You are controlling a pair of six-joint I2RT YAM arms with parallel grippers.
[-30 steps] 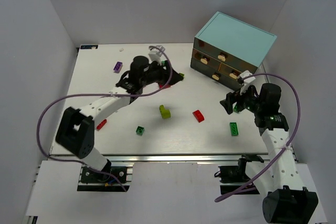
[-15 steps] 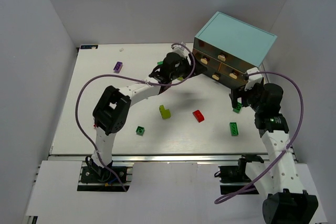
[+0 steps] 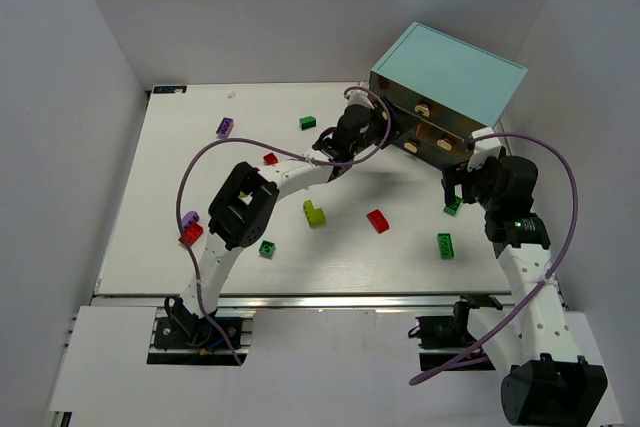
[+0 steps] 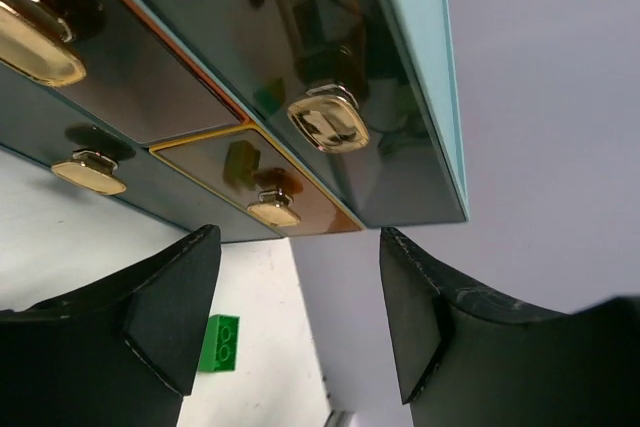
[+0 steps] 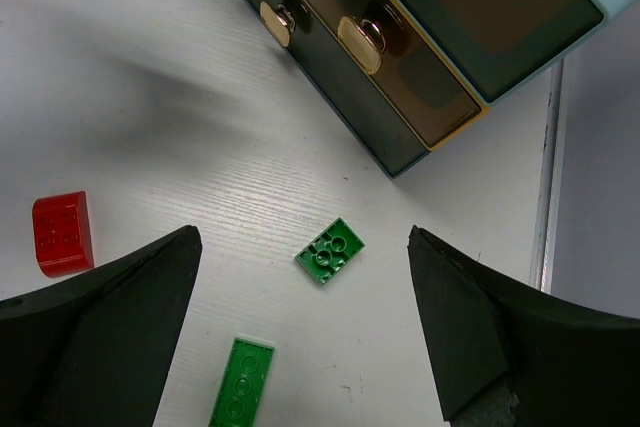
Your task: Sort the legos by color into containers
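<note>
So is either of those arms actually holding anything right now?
Nothing is held. The left jaws stand open and empty facing the cabinet drawers; the right jaws stand open over a green lego.

**A:** Left arm pose?
**B:** Partly stretched, forward and to the right. Elbow sits partway out, and the forearm runs diagonally up-right in the top view.
**A:** Left gripper?
**B:** Jaws spread wide. In the wrist view the two dark fingers sit far apart at the bottom corners, tips angled upward.
**A:** Right arm?
**B:** Rises from its base along the right side with the lower link near straight. It folds at the top, so the wrist turns left.
**A:** Right gripper?
**B:** Also spread wide, facing down and left. Its fingers frame both lower corners of its wrist view. The grippers are close together.
</note>
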